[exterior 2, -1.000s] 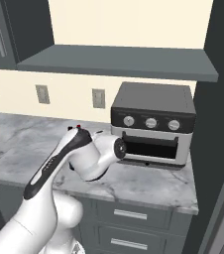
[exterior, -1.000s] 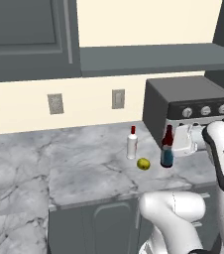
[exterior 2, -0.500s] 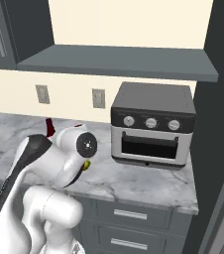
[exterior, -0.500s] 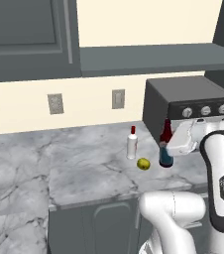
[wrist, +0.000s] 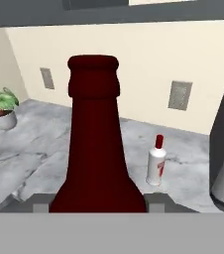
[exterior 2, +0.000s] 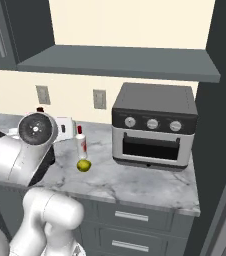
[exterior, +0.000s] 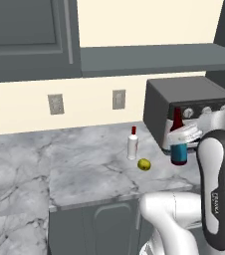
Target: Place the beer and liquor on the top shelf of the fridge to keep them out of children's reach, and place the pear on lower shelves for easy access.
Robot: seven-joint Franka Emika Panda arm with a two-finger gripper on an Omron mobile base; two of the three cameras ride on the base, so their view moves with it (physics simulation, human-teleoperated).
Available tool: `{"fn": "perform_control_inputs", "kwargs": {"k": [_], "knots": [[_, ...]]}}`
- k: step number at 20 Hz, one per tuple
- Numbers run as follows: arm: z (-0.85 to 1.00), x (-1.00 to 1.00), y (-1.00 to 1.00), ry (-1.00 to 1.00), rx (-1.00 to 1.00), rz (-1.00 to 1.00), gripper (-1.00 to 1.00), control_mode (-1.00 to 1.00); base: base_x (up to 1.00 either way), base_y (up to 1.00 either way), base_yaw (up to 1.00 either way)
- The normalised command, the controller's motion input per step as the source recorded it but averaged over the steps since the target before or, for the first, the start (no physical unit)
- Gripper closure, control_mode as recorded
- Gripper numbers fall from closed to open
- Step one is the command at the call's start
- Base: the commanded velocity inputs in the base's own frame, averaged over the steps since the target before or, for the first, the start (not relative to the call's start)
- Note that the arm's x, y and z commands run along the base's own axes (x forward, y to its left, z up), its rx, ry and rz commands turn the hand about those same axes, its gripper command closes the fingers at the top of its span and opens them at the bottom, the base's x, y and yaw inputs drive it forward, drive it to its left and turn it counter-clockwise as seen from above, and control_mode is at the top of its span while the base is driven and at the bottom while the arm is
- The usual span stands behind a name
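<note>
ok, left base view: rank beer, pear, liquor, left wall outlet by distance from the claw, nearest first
1. beer: in the claw, by the toaster oven.
2. pear: on the counter, left of the beer.
3. liquor: behind the pear, slightly farther left.
4. left wall outlet: on the backsplash, far left.

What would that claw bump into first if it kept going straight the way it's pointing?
The claw is shut on the beer, so that already fills its path. Beyond, the line seems to cross bare counter toward the back wall; the liquor stands slightly off to one side, though depth is unclear.
</note>
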Motion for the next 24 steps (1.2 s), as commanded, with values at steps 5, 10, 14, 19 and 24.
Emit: {"fn": "perform_control_inputs", "kwargs": {"k": [5, 10, 14, 19, 24], "knots": [[0.27, -0.29, 0.24, 0.11, -0.12, -0.34, 1.00, -1.00, 0.00, 0.00, 0.00], [0.01, -0.06, 0.03, 0.02, -0.06, -0.17, 1.00, -1.00, 0.00, 0.00, 0.00], [0.00, -0.02, 0.00, 0.00, -0.01, -0.12, 1.00, -1.00, 0.00, 0.00, 0.00], [0.00, 0.00, 0.00, 0.00, 0.00, -0.04, 1.00, 1.00, 0.00, 0.00, -0.01], [0.00, 0.00, 0.00, 0.00, 0.00, 0.00, 1.00, 1.00, -0.52, -0.04, -0.07]]}}
